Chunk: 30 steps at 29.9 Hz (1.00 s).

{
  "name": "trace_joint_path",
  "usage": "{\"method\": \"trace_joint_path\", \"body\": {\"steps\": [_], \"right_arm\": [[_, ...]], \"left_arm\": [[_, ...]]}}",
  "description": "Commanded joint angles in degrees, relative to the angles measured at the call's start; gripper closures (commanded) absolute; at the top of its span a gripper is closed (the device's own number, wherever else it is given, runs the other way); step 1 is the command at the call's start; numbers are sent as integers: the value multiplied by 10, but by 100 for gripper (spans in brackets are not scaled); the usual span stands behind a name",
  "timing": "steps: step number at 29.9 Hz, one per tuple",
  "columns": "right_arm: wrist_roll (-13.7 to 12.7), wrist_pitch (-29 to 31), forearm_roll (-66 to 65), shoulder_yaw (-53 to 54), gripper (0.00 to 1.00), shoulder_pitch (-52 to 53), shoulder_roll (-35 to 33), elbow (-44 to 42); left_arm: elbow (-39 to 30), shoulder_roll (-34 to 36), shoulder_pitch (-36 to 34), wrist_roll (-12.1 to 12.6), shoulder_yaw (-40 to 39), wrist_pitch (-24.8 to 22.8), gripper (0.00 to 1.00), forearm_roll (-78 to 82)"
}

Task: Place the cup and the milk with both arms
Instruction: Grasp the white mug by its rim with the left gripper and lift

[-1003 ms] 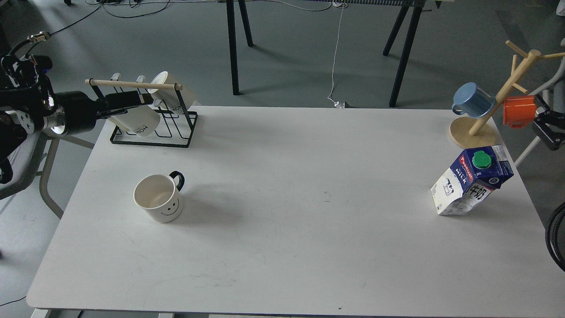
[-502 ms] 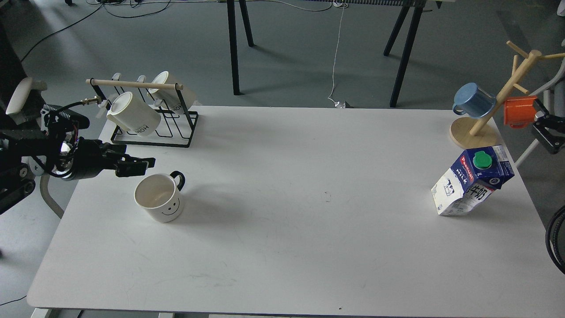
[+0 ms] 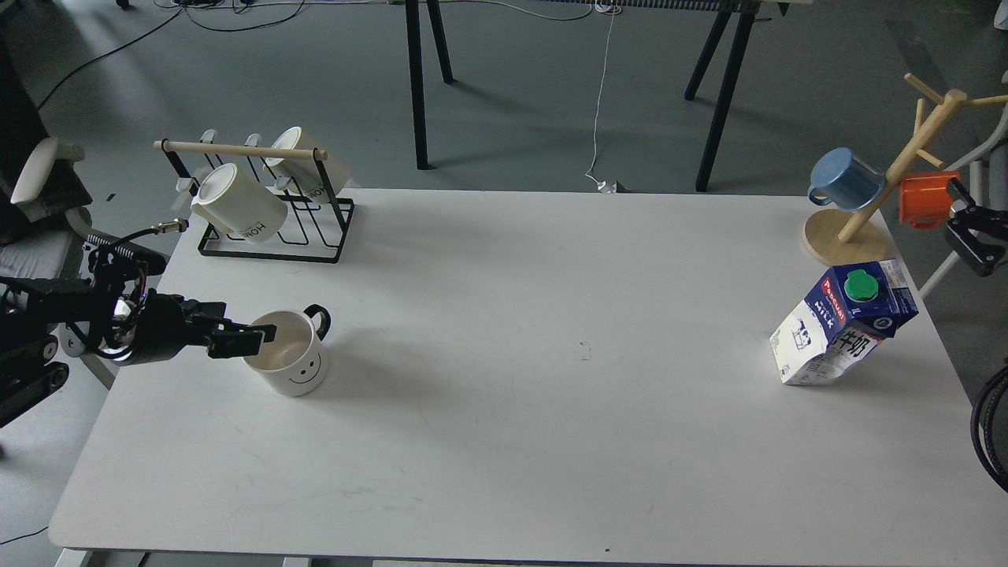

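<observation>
The cup (image 3: 290,365), a white mug with a black smiley face and a small black handle, stands upright on the left part of the white table (image 3: 504,441). My left gripper (image 3: 258,339) comes in from the left at rim height. Its fingertips (image 3: 266,331) overlap the cup's left rim, slightly apart, gripping nothing. The milk (image 3: 841,324), a blue and white carton with a green cap, stands on the right part of the table and leans to the right. My right gripper (image 3: 970,233) is at the right edge, beside the table and above the milk, small and dark.
A black wire rack (image 3: 268,248) with a wooden bar holds two cream mugs (image 3: 236,206) at the back left. A wooden mug tree (image 3: 894,177) with a blue mug (image 3: 844,178) and an orange mug (image 3: 928,198) stands at the back right, just behind the milk.
My left gripper has come down from the wire rack towards me and reached the cup's left rim. My right gripper has shifted slightly. The cup and the milk have not moved.
</observation>
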Motion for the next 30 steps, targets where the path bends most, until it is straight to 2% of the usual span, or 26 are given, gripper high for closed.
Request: {"method": "trace_joint_path", "body": {"steps": [1, 9, 17, 22, 25, 26, 29, 30], "right_arm": [[0, 0, 0, 0, 3, 0, -1, 0], [0, 0, 0, 1, 3, -1, -2, -2], [0, 0, 0, 2, 3, -2, -2, -2], [0, 0, 0, 3, 3, -1, -2, -2], [0, 0, 0, 3, 3, -1, -3, -2], [0, 0, 0, 4, 3, -2, -3, -2], [0, 0, 0, 3, 3, -2, -3, -2], [0, 0, 0, 3, 3, -2, -3, -2]], "left_arm": [[13, -11, 1, 0, 0, 1, 0, 1], [31, -27, 4, 0, 1, 0, 2, 1], [40, -29, 9, 0, 3, 22, 18, 1], [40, -29, 9, 0, 4, 32, 37, 1], [40, -29, 9, 0, 4, 47, 57, 1], [41, -30, 11, 0, 3, 53, 68, 1], [41, -29, 15, 0, 4, 70, 78, 1], [41, -29, 15, 0, 4, 70, 87, 1]]}}
